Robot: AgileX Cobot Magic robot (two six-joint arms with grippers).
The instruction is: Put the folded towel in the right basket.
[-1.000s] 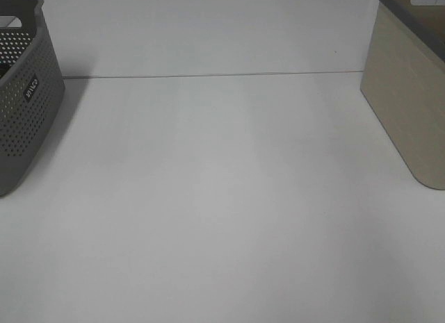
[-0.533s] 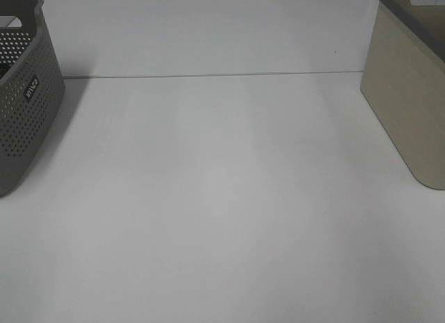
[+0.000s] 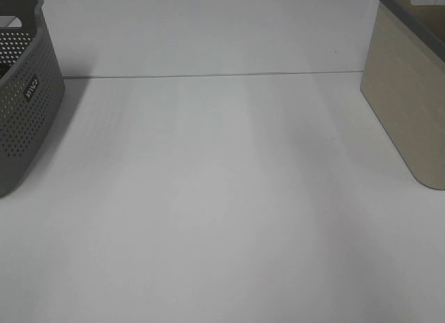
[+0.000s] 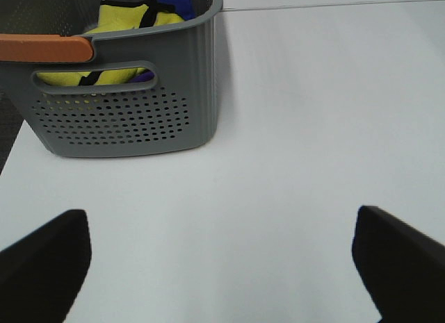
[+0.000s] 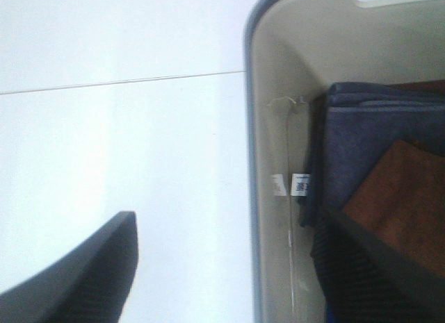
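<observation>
Right gripper [image 5: 222, 267] hangs with its jaws spread wide and nothing between them, one finger over the bare table and the other over the inside of the beige basket [image 5: 278, 198]. Left gripper [image 4: 222, 260] is likewise wide open and empty above the table, with the grey basket [image 4: 125, 121] ahead of it at about 11 o'clock.

Table [image 3: 222, 198]: white, bare across the whole overhead view. Grey perforated basket sits at 9 o'clock on it, beige basket at 3 o'clock.

Folded towels: a dark blue one [image 5: 354, 142] and a reddish-brown one [image 5: 400, 205] lie stacked inside the beige basket, against its near wall. Judged from this, the deposit appears made. Which of the two is the task's towel cannot be told.

Handling, as a judgement: cloth is soft, light and limp, not fragile and not slippery. It would sag and unfold if lifted by a corner, so a pinch across the folded edge, through all layers, is the sound hold.

Views: only the right wrist camera shows the towels. Only the left wrist camera shows yellow and blue items [image 4: 132, 21] in the grey basket. Overhead shows both baskets' outsides, no contents and no arms
</observation>
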